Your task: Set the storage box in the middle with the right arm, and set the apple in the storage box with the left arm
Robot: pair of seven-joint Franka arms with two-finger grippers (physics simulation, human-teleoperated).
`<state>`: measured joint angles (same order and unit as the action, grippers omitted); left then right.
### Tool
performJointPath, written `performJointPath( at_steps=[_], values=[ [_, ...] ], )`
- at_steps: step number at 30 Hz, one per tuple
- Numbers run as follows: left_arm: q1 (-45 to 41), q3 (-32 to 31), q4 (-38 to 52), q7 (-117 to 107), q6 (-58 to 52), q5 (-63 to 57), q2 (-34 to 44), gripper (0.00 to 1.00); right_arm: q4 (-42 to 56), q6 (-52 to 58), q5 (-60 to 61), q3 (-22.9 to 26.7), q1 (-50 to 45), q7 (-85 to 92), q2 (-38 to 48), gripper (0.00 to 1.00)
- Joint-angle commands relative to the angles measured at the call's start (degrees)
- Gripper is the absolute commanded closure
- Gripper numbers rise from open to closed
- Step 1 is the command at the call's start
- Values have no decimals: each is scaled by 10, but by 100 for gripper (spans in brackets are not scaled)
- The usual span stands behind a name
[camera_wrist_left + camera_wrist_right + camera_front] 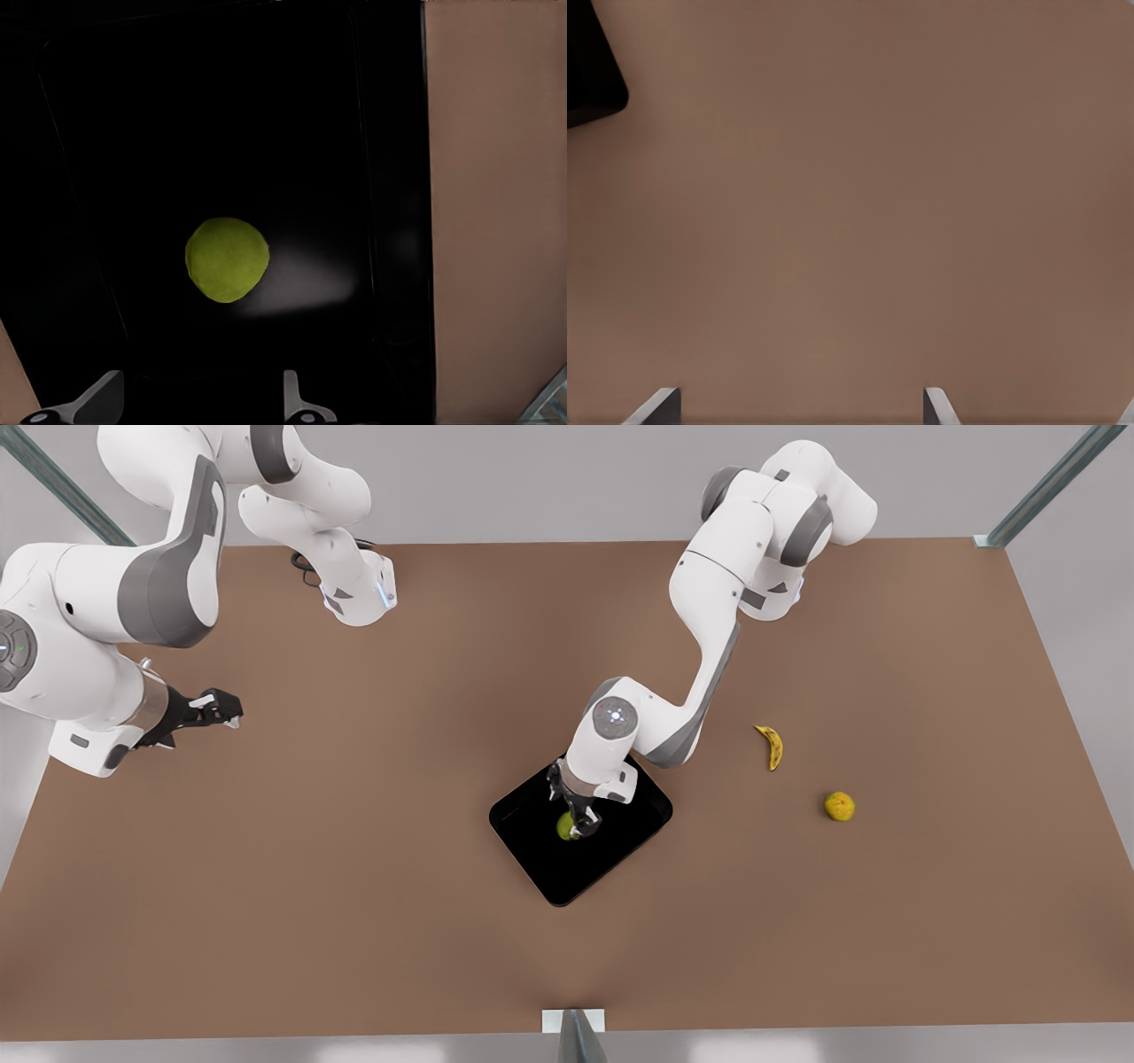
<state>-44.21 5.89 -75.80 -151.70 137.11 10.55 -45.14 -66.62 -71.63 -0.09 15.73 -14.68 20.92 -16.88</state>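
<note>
Counter (354,886) space at the front view's left is taken by the waiting right arm; its right tool (208,710) hangs above bare brown surface near the left edge, well apart from everything else. In the right wrist view its fingertips (656,405) are seen spread apart with nothing between them, and a black corner of the storage box (594,80) is caught at the edge of that picture.

At the counter's middle the storage box (611,859) lies turned at an angle, its long axis running diagonally to the counter's edges. The left tool (578,821) is lowered into it. The apple (566,828) is seen inside the box, just beside or between the fingers in the front view; in the left wrist view the apple (227,259) sits on the black floor directly beyond the fingertips (292,394), which are parted and not clamped on it. The fruit is therefore judged released, with the tool straight above it, so a withdrawal should go straight up to clear the low walls.

Toward the right edge a banana (771,746) and a yellow-orange fruit (839,806) lie apart from the box.
</note>
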Motion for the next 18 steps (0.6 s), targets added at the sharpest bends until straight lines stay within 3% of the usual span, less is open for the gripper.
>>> performJointPath(
  at_steps=[1, 4, 9, 12, 14, 15, 16, 18],
  values=[
    [0, 0, 0, 1, 0, -13, 1, 0, 0, 0, 0, 0, 0, 0, 0, 0],
    [7, 4, 3, 58, -47, -83, 44, 0, 0, 0, -1, 0, 0, 0, 0, 0],
    [155, 5, -23, 773, -334, -55, 222, 0, 0, 0, -1, 0, 0, 0, -1, 0],
    [231, 64, -7, 1255, -453, -12, 280, 0, 1, 0, -1, 0, 0, 0, 0, 0],
    [258, 52, -142, 1409, -446, -69, 417, 0, 1, 0, -1, 0, 0, 0, 0, 0],
    [314, -3, -124, 1419, -454, -63, 414, 0, 1, 0, -1, 0, 0, 1, 0, 0],
    [358, -59, -45, 1426, -514, -71, 358, 0, 2, 0, -2, 1, 0, 1, 0, 0],
    [376, -80, 17, 1499, -573, -70, 305, 0, 2, 0, -5, 1, 0, 1, 2, 0]
  ],
)
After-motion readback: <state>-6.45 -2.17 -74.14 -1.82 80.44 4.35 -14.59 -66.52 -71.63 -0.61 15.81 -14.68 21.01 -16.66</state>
